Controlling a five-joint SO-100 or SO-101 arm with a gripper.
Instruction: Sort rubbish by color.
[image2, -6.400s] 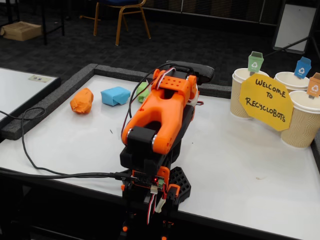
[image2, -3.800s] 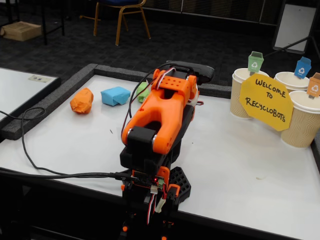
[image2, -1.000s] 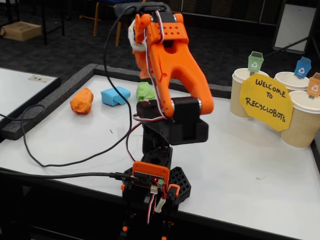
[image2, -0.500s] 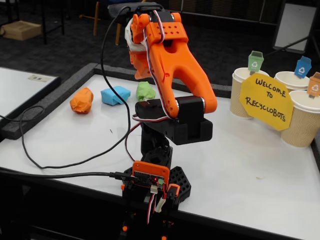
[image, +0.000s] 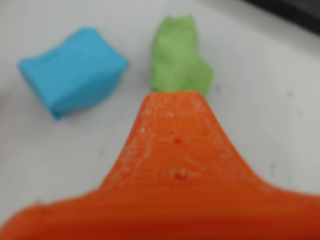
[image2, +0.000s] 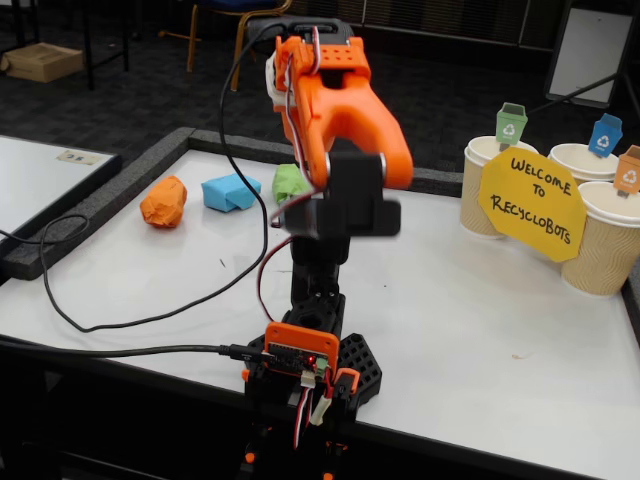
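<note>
Surface: white table (image2: 480, 330), dark foam-edged; dark carpet and a chair (image2: 243, 25) beyond.
Wads: orange wad (image2: 163, 201), blue wad (image: 72, 70) and green wad (image: 179, 57) are lined along the far edge.
Claw: gripper (image: 172, 107) is raised over the green wad; opening cannot be told; nothing is seen held.

You can read "WELCOME TO RECYCLOBOTS" (hand-lettered, black) on the yellow sign (image2: 532, 203) fronting the cups (image2: 610, 238). The green tag (image2: 511, 124), blue tag (image2: 605, 135) and orange tag (image2: 629, 171) each carry a recycling symbol.

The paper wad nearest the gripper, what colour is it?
Light green; it shows best in the wrist view, just past the orange gripper finger.
</note>
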